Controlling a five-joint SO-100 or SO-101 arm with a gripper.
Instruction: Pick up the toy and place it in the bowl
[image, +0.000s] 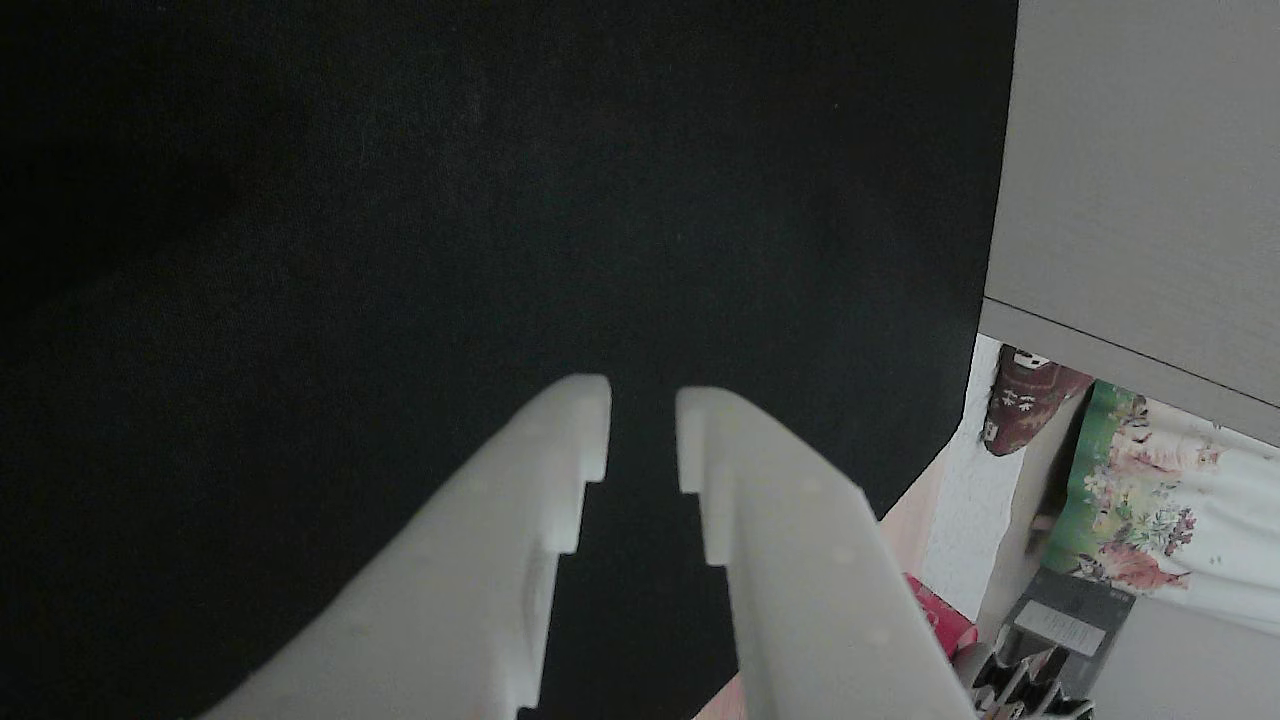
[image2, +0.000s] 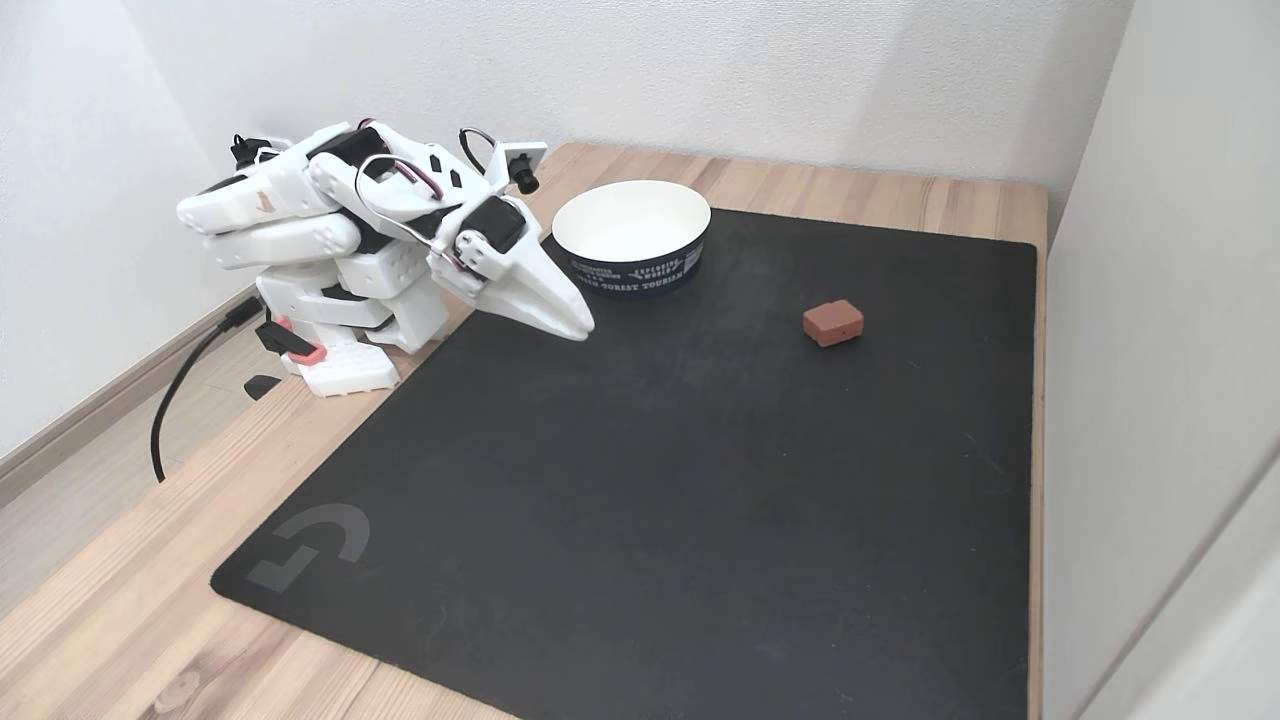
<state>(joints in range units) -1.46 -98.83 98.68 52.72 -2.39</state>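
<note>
In the fixed view the toy, a small reddish-pink block, lies on the black mat right of centre. The bowl, white inside with a dark printed wall, stands at the mat's far edge, left of the toy. The white arm is folded low at the left. My gripper points down at the mat just in front of and left of the bowl, far from the toy. In the other view my gripper hangs over bare black mat, its jaws nearly together with a thin slit and nothing between them.
A black mat covers most of the wooden table. A pale panel runs along the table's right edge, close to the toy's side. A black cable trails off the left edge by the arm's base.
</note>
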